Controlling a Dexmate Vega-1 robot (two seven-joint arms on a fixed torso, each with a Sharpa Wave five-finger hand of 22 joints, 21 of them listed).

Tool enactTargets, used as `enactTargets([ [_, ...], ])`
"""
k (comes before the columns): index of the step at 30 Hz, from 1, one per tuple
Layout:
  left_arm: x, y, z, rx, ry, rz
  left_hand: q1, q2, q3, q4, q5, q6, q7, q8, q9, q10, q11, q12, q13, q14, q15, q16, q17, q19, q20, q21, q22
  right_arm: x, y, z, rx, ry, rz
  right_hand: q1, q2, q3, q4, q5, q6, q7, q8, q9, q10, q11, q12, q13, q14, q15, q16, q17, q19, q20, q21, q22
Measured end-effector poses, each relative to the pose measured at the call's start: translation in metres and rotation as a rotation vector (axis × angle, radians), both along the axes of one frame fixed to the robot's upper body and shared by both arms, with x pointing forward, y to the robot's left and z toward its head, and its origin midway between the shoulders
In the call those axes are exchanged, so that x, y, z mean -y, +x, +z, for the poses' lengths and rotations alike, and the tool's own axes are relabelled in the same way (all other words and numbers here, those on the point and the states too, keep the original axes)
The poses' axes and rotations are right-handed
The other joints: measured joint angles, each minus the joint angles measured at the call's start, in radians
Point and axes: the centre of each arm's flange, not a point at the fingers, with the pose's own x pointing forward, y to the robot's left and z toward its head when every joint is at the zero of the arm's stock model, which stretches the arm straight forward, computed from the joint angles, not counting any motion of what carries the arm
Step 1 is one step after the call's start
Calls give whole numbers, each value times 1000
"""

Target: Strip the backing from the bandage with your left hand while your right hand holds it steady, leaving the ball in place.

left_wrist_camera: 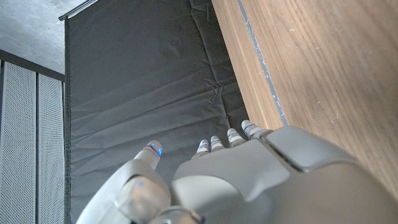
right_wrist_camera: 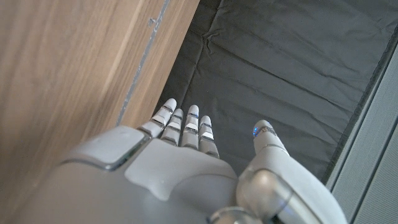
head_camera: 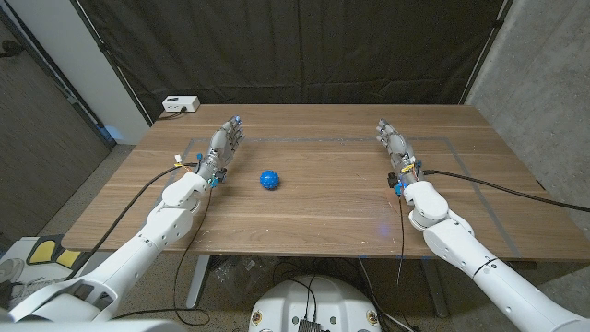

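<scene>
obstacle: ball (head_camera: pixel 269 179) mid-table | free: bare wood between ball and right hand (head_camera: pixel 395 148)

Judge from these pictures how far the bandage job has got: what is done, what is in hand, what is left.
Done: nothing visible; no bandage can be made out on the table. In hand: nothing. The left hand and right hand both hold nothing, fingers extended, far apart on opposite sides. The blue ball sits untouched, nearer the left hand. Left: finding, steadying and stripping the bandage, all of it.

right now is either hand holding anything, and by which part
Nothing is held: the left hand and right hand are both open, and the ball sits untouched.
</scene>
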Motion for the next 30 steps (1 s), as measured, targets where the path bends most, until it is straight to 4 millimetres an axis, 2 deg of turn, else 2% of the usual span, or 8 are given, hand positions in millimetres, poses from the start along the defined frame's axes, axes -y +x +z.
enactTargets([
  [10, 9, 2, 3, 3, 20, -24, 7, 7, -4, -4, 0, 2, -16, 7, 0, 3, 14, 7, 0, 0, 0, 4, 0, 0, 0, 15, 5, 6, -28, 16, 44, -158, -159, 21, 3, 7, -18, 0, 48, -33, 10, 1, 32, 5, 7, 0, 41, 6, 0, 0, 20, 9, 0, 0],
  [13, 12, 5, 3, 0, 28, -32, 7, 7, -4, -4, 0, 1, -25, 7, 0, 3, 14, 7, 0, 0, 0, 4, 0, 0, 0, 19, 5, 6, -35, 18, 48, -214, -218, 26, 8, 7, -18, 0, 61, -36, 11, 1, 40, -3, 8, 0, 55, 7, 8, 0, 24, 13, 0, 0],
  [14, 12, 6, 4, 0, 28, -32, 7, 7, -4, -4, 0, 2, -26, 7, 0, 1, 16, 7, 0, 0, 0, 4, 0, 4, 4, 19, 5, 8, -34, 17, 45, -223, -233, 26, 8, 7, -18, 0, 61, -36, 11, 1, 46, 0, 8, 0, 57, 7, 8, 0, 25, 14, 0, 0],
  [15, 13, 7, 4, -1, 33, -37, 7, 7, -5, -5, 0, 2, -26, 7, 0, 3, 22, 7, 0, 0, 0, 4, 0, 11, 11, 19, 5, 4, -43, 22, 61, -255, -249, 26, 8, 8, -19, 0, 65, -40, 11, 1, 47, 1, 8, 0, 57, 7, 8, 0, 29, 10, 0, 0],
  [18, 16, 9, 5, -3, 40, -46, 7, 7, -8, -8, 0, 1, -33, 7, 0, 3, 25, 7, 0, -1, 1, 11, 0, 24, 48, 26, 5, 2, -53, 25, 72, -314, -303, 35, 10, 11, -22, 4, 77, -38, 15, 1, 59, -2, 9, 0, 68, 4, 8, 0, 32, 14, 0, 4],
  [21, 18, 11, 7, -3, 49, -55, 7, 7, -8, -8, 0, 2, -34, 7, 0, 3, 25, 10, 5, -5, 21, 11, 5, 36, 80, 26, 5, 0, -61, 29, 81, -364, -355, 43, 14, 14, -25, 4, 84, -37, 15, 1, 69, -3, 15, 0, 78, 4, 8, 0, 39, 14, 0, 5],
  [24, 19, 13, 8, -4, 55, -62, 7, 7, -8, -8, 0, 2, -45, 7, 0, 3, 33, 15, 5, -5, 27, 19, 5, 47, 94, 33, 5, -2, -70, 32, 89, -415, -407, 47, 17, 14, -25, 4, 91, -41, 15, 1, 74, -8, 15, 0, 95, -2, 8, 0, 45, 20, 0, 5],
  [30, 23, 17, 11, -5, 67, -76, 7, 7, -11, -6, 0, 2, -44, 7, 0, 10, 43, 15, 5, -5, 38, 19, 5, 59, 106, 34, 5, -9, -85, 35, 97, -515, -497, 61, 16, 18, -29, 4, 98, -48, 15, 1, 91, -14, 16, 0, 121, -11, 13, 3, 53, 29, 0, 5],
])
